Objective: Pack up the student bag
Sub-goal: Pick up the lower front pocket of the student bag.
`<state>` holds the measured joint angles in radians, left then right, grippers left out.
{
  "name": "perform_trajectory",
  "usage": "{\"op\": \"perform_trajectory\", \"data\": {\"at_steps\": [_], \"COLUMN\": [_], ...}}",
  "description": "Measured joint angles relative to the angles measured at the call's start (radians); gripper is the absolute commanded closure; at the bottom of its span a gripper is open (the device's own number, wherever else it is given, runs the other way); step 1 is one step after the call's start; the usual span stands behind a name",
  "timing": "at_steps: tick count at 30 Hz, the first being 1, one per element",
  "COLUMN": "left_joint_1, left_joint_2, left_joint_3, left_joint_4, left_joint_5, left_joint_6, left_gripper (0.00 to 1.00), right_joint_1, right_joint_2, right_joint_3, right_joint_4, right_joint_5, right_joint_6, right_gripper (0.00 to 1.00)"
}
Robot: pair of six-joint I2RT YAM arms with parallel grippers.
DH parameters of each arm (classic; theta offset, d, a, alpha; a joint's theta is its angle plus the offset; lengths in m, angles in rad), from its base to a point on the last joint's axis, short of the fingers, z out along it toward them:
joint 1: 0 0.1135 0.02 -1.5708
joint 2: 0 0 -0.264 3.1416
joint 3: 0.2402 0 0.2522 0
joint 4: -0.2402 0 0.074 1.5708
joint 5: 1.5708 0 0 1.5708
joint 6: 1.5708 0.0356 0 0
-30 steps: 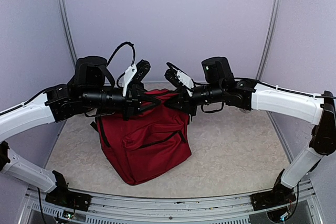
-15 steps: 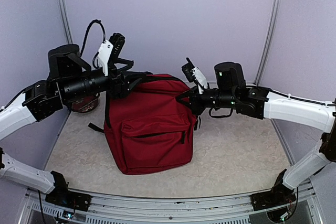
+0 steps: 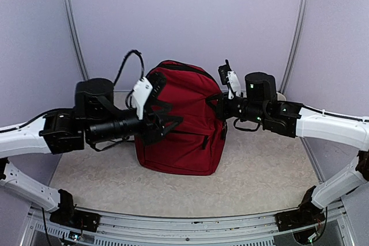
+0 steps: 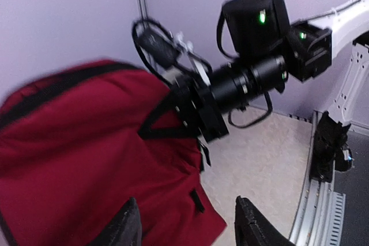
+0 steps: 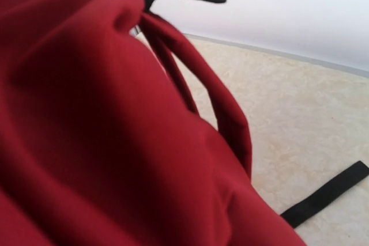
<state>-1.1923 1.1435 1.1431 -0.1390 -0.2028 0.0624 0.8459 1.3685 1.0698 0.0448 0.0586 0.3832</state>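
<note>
The overhead camera sits high behind both arm bases, looking down and forward over the whole desk to the back wall. The left wrist camera looks rightward past the fingers of the left tool, across the student bag to the right arm. The overhead view also takes in both of these. The right wrist camera is pressed close to the bag's red fabric, with a patch of desk beyond.

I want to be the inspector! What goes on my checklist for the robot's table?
Surface: beige speckled tabletop, no spills seen.
Job's things: large dark-red fabric backpack standing upright between the arms.
Clutter: nothing seen.
Grippers: left pincer open at the backpack's left side; right pincer against its right side, open or shut unclear.
Cables: black cable loop above the left arm.
Surroundings: pale lilac walls, metal corner posts.
</note>
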Motion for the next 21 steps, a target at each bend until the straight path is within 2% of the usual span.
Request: {"op": "perform_trajectory", "data": {"at_steps": [2, 7, 11, 14, 18, 21], "left_joint_1": [0.0, 0.021, 0.089, 0.139, 0.144, 0.129], "left_joint_2": [0.06, 0.221, 0.349, 0.423, 0.483, 0.533], "left_joint_3": [-0.06, -0.156, -0.153, -0.152, -0.126, -0.066], "left_joint_4": [0.021, 0.086, 0.16, 0.208, 0.245, 0.257], "left_joint_5": [0.062, 0.227, 0.332, 0.372, 0.407, 0.425], "left_joint_6": [-0.047, -0.165, -0.294, -0.37, -0.418, -0.441], "left_gripper": [0.6, 0.64, 0.66, 0.63, 0.6, 0.63], "right_joint_1": [0.0, 0.0, 0.002, 0.002, 0.003, 0.003], "right_joint_2": [0.0, 0.0, 0.0, -0.004, -0.018, -0.027], "right_joint_3": [-0.005, -0.015, -0.023, -0.033, -0.047, -0.055], "right_joint_4": [0.01, 0.029, 0.043, 0.055, 0.058, 0.058], "right_joint_5": [0.003, 0.007, 0.01, 0.01, 0.01, 0.01], "right_joint_6": [0.008, 0.019, 0.023, 0.023, 0.022, 0.021], "right_gripper": [1.0, 1.0, 1.0, 1.0, 1.0, 1.0]}}
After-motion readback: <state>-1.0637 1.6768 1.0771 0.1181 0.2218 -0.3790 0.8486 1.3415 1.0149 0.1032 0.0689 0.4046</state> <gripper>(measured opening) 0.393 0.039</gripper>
